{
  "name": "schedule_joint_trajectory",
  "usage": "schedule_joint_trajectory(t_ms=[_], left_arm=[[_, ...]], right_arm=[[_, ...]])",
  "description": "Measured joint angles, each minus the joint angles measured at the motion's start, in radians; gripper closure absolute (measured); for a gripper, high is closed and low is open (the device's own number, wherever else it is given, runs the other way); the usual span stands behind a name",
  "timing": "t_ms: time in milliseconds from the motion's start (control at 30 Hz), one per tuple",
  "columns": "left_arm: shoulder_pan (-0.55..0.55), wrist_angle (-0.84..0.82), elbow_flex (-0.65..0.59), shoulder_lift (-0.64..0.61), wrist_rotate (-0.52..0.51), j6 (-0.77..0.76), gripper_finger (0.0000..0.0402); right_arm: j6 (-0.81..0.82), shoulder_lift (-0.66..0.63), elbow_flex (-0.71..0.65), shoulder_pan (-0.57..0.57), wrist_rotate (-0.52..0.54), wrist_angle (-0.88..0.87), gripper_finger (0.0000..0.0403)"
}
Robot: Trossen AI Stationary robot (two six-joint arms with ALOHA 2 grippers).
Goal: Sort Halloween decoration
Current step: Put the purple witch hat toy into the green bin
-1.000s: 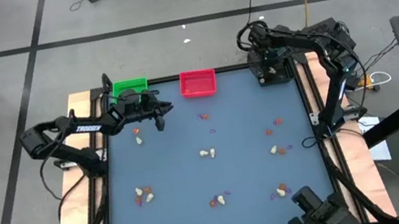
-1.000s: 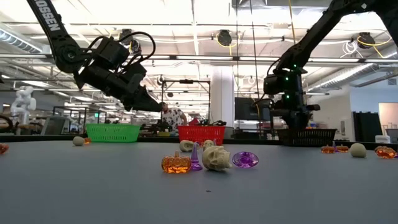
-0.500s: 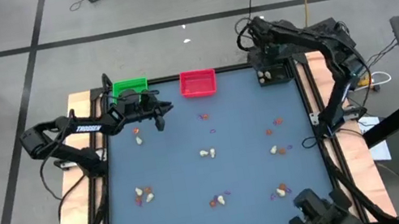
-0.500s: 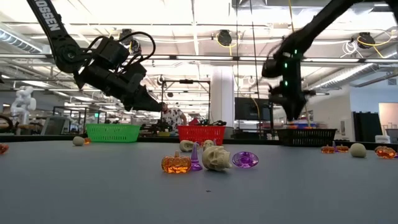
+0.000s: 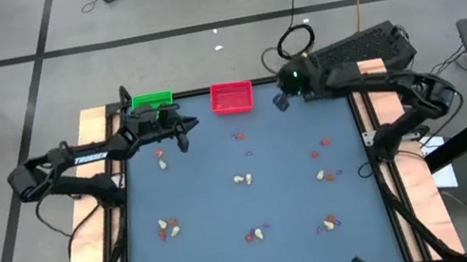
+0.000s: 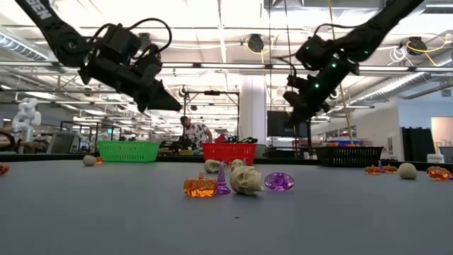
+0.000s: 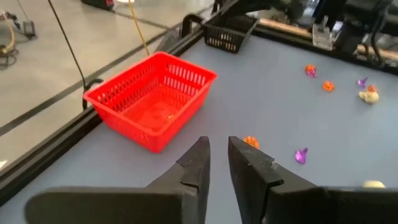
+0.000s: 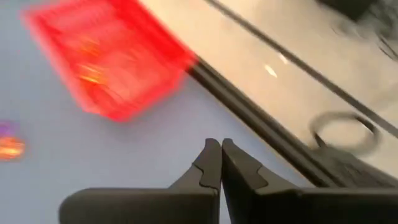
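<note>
The Halloween decoration lies scattered over the grey table (image 5: 228,209) as tiny trinkets. An orange one (image 5: 160,151) and a cream one (image 5: 163,164) lie at the far left. A pumpkin (image 6: 200,185), a skull (image 6: 246,180) and a purple piece (image 6: 279,181) sit near the low camera. My left gripper (image 7: 216,146) hovers above the table's far left (image 5: 185,141), its fingers a narrow gap apart with nothing between them. My right gripper (image 8: 221,146) is shut and empty, in the air between the red tray (image 5: 232,98) and the far right corner (image 5: 281,102).
A green tray (image 5: 151,100) and the red tray stand along the far edge. A black tray (image 6: 348,154) stands at the far right, hidden under my right arm in the high view. More trinkets lie at the right (image 5: 323,174) and along the near side (image 5: 254,235).
My right gripper has swung from above the black tray toward the table's left, toward the red tray, and has tipped from pointing down to a shallow slant. My left gripper has risen a little over the far left of the table.
</note>
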Motion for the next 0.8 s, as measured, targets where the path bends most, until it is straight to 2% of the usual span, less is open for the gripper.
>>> schedule_joint_trajectory(t_ms=[100,200,300,433,567,667,800], left_arm=[[-0.02,-0.163,0.048,-0.052,-0.001,0.001,0.0372],[-0.056,-0.423,0.111,-0.1,-0.001,0.013,0.0395],[-0.113,-0.708,0.196,-0.129,-0.033,0.006,0.0396],[-0.234,-1.064,0.293,-0.135,-0.112,-0.081,0.0398],[-0.387,-1.315,0.353,-0.135,-0.129,-0.251,0.0399],[-0.522,-1.441,0.373,-0.135,-0.107,-0.419,0.0399],[-0.716,-1.478,0.373,-0.135,-0.03,-0.703,0.04]], right_arm=[[0.005,-0.02,-0.11,0.07,-0.018,0.258,0.0402],[-0.048,-0.022,-0.2,0.133,-0.04,0.507,0.0402],[-0.116,-0.022,-0.249,0.168,-0.114,0.646,0.0402],[-0.186,-0.022,-0.255,0.179,-0.145,0.674,0.0402],[-0.188,-0.022,-0.254,0.179,-0.146,0.684,0.0402],[-0.192,-0.022,-0.254,0.179,-0.146,0.685,0.0402],[-0.193,-0.022,-0.254,0.179,-0.146,0.679,0.0402]])
